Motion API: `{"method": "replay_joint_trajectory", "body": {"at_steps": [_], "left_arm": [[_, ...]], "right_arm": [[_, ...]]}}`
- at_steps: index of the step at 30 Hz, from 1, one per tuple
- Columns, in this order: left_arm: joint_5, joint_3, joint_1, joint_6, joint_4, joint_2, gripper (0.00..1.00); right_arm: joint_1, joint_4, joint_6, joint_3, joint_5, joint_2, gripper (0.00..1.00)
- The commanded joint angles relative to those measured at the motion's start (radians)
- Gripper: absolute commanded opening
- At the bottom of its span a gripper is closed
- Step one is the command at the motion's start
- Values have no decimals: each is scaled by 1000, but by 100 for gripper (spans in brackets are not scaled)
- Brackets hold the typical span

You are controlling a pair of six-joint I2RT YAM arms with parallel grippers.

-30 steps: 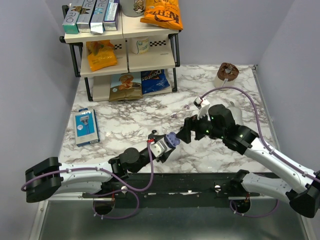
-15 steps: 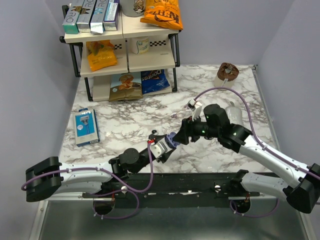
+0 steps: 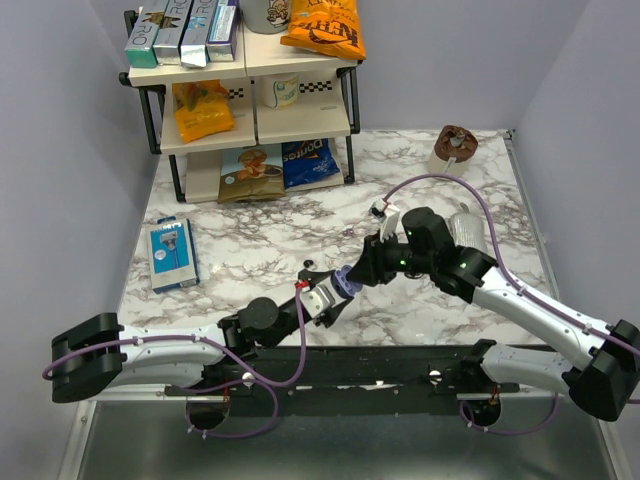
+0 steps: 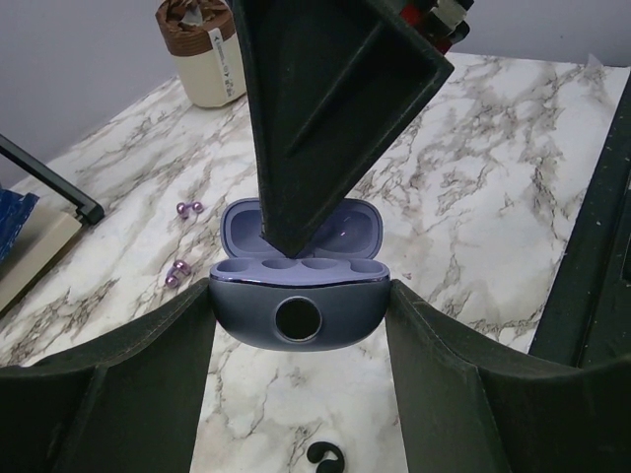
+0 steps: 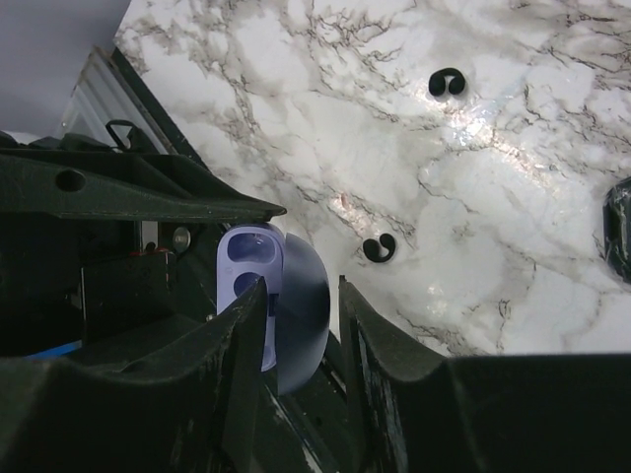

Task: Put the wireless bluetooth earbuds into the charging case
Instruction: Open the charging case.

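My left gripper is shut on the charging case, holding its dark blue base by both sides above the table. The case is open and shows its lilac wells. My right gripper straddles the raised lid: one finger reaches down between lid and base, the other stands outside the lid with a gap still showing. Two small black earbuds lie on the marble; one earbud is just under the case.
Tiny lilac specks lie behind the case. A brown-topped cup stands at the back right, a white cup by my right arm. A snack shelf fills the back left, a blue box lies at the left.
My right gripper has moved left onto the case and its jaws have narrowed round the lid. The left gripper and case have stayed put.
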Motion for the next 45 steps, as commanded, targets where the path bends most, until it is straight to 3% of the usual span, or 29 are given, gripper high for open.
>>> {"method": "replay_joint_trajectory", "body": {"at_steps": [1, 6, 8, 9, 10, 11, 13, 18, 19, 25, 31, 36, 41, 45], "left_arm": [[-2, 17, -8, -3, 55, 0, 0], [-41, 28, -8, -6, 42, 2, 0], [-41, 35, -9, -7, 29, 0, 7], [-41, 38, -8, -1, 11, -1, 13], [-34, 44, -8, 5, -1, -5, 30], [-34, 49, -8, 5, -15, -9, 38], [-54, 49, -8, 2, -30, -14, 56], [-101, 51, -8, -3, -72, -51, 72], [-110, 55, -8, -7, -84, -57, 98], [-164, 87, -8, -30, -184, -94, 99], [-172, 194, -6, -184, -378, -109, 99], [200, 201, 53, -228, -461, -273, 99], [801, 276, 400, -433, -503, -247, 99], [961, 356, 454, -437, -573, -134, 99]], "right_arm": [[0, 15, -13, -17, -29, -1, 36], [0, 5, -48, -11, -31, -32, 31], [0, -3, -62, -8, -22, -46, 29], [-2, -8, -76, -5, -20, -55, 27], [0, -15, -84, 0, -11, -69, 22], [0, -29, -95, 9, -6, -75, 17], [0, -43, -113, 17, 9, -96, 1], [0, -81, -141, 48, 32, -136, 1], [0, -87, -147, 54, 41, -142, 1], [0, -124, -171, 120, 32, -172, 1], [1, -120, -268, 127, 85, -187, 1], [21, 8, -444, 2, 150, -314, 1], [21, 5, -556, 9, 103, -380, 1], [23, 2, -582, 37, 0, -340, 1]]}}
